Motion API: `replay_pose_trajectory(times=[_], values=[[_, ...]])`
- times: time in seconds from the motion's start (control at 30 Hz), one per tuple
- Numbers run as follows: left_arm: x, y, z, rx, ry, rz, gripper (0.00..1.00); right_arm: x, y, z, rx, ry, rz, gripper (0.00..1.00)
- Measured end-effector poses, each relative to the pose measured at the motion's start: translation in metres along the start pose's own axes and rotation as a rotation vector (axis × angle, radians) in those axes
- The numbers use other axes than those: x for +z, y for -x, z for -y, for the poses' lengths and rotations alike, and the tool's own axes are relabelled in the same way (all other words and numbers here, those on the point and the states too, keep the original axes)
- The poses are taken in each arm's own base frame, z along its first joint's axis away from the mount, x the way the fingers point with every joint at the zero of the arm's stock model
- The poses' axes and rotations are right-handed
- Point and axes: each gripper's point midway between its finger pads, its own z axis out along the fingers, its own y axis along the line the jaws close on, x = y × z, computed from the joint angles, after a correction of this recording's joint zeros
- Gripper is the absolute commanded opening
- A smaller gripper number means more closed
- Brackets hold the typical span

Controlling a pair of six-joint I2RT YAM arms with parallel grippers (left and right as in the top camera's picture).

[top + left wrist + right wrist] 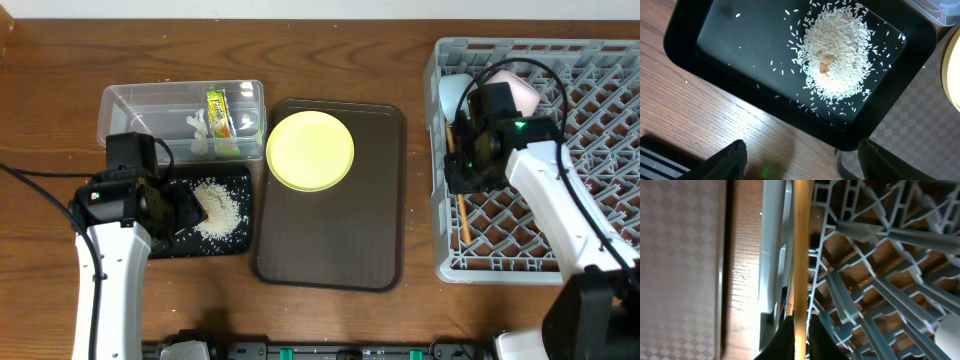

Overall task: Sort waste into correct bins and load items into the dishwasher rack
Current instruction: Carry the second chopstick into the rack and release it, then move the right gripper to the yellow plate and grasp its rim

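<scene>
My right claw pinches the wooden chopsticks inside the grey dishwasher rack; my left claw hangs wide open above the rice in the black tray.

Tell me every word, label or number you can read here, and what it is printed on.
Snack wrapper in the clear tub: some print on its yellow-green face, too small and blurred to read.
Black tray, yellow plate, brown serving tray, grey rack, chopstick: no writing visible in any view.
Nothing here can be quoted.
</scene>
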Motion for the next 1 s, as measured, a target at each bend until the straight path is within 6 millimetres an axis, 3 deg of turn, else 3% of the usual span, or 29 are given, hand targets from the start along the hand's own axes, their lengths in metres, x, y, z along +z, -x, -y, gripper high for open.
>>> replay_pose_trajectory(times=[0.4, 0.53, 0.63, 0.77, 0.9, 1.0], values=[[0.000, 0.000, 0.000, 0.000, 0.000, 0.000, 0.74, 0.002, 0.005, 0.000, -0.003, 0.001, 0.014, 0.22], [0.000, 0.000, 0.000, 0.000, 0.001, 0.000, 0.74, -0.009, 0.026, -0.006, -0.009, 0.028, 0.100, 0.26], [0.000, 0.000, 0.000, 0.000, 0.000, 0.000, 0.74, -0.030, 0.057, -0.023, -0.036, 0.085, 0.252, 0.32], [0.000, 0.000, 0.000, 0.000, 0.000, 0.000, 0.74, -0.062, 0.090, -0.063, -0.118, 0.191, 0.433, 0.37], [0.000, 0.000, 0.000, 0.000, 0.000, 0.000, 0.74, -0.068, 0.102, -0.098, -0.189, 0.253, 0.496, 0.40], [0.000, 0.000, 0.000, 0.000, 0.000, 0.000, 0.74, -0.057, 0.105, -0.123, -0.218, 0.281, 0.495, 0.41]])
